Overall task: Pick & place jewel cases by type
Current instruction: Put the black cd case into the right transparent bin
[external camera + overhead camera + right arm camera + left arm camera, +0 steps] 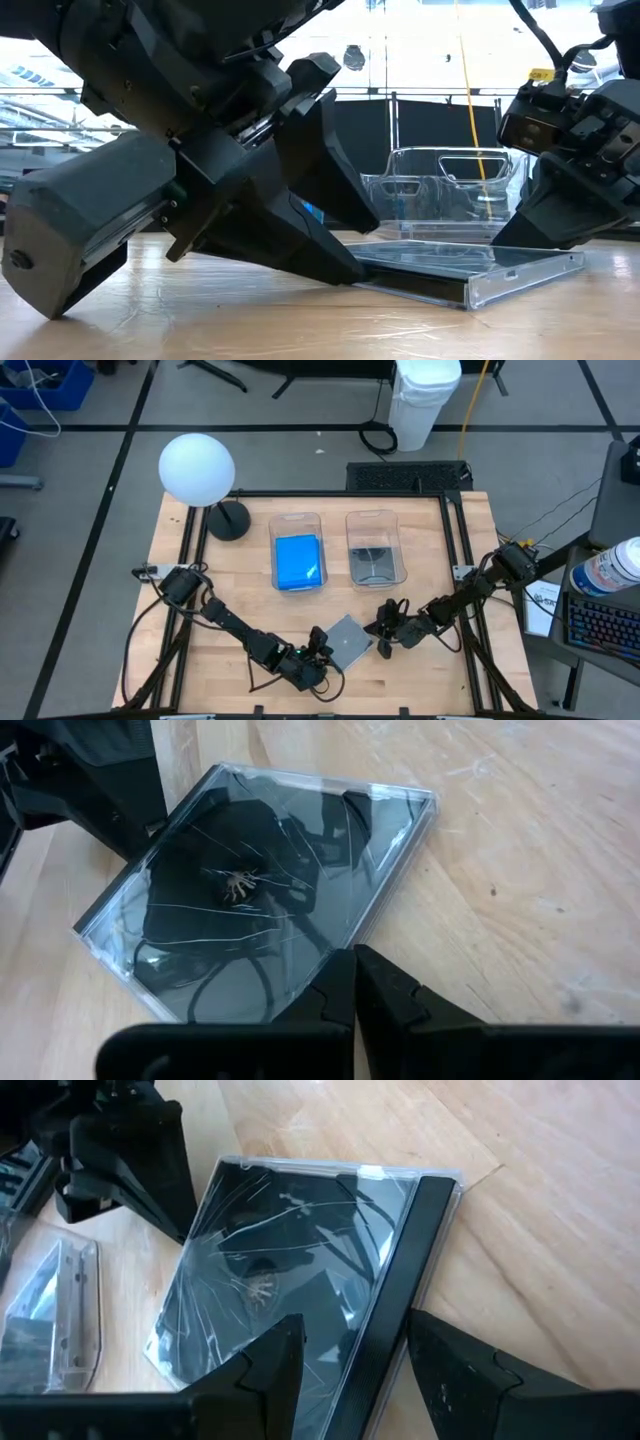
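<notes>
One squarish grey see-through jewel case (348,642) lies on the wooden table near its near edge, between both arms. My left gripper (320,648) is open and comes from the left. Its fingers (275,1365) stand on either side of the case's black spine edge (395,1320). My right gripper (383,634) is shut at the case's opposite edge (385,890). Blue cases lie in the left clear tub (297,560), and grey ones in the right tub (375,555). My left gripper (355,1325) straddles the case's black spine edge, slanting down from the left; whether a finger touches the case I cannot tell. My right gripper (355,952) has its shut fingertips against the case's right-hand edge (330,952), slanting down from the table's right. The case lies on the table.
The two clear tubs stand side by side at the table's middle, beyond the case. A white globe lamp (197,468) on a black base (228,520) stands at the far left corner. Bare wood lies between the tubs and the case and to the right.
</notes>
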### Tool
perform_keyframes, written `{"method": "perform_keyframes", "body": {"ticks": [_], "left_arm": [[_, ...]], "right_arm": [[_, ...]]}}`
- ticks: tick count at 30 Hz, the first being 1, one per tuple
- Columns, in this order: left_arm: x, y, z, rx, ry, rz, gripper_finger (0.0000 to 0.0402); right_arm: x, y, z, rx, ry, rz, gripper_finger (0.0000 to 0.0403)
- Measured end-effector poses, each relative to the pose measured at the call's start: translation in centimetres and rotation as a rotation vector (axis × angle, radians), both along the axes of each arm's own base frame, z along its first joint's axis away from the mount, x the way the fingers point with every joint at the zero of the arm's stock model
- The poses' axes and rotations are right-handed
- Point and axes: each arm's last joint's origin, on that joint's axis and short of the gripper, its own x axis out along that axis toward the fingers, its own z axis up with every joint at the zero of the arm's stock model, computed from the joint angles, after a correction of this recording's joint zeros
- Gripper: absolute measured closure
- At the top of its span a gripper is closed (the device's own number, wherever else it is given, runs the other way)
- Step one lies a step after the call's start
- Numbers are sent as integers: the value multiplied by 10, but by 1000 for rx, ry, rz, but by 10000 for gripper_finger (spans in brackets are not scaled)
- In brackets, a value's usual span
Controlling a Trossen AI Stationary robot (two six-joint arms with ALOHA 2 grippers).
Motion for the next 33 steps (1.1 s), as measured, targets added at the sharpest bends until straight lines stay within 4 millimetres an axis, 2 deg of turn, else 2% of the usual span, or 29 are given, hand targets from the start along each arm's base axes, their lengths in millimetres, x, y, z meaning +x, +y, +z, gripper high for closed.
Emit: {"method": "perform_keyframes", "body": {"ticks": [25, 33], "left_arm": [[5, -7, 10, 68, -129, -17, 220], [-3, -10, 16, 133, -65, -70, 220]], "right_arm": [[0, 4, 2, -3, -22, 46, 403], [-1, 4, 1, -12, -15, 31, 403]]}}
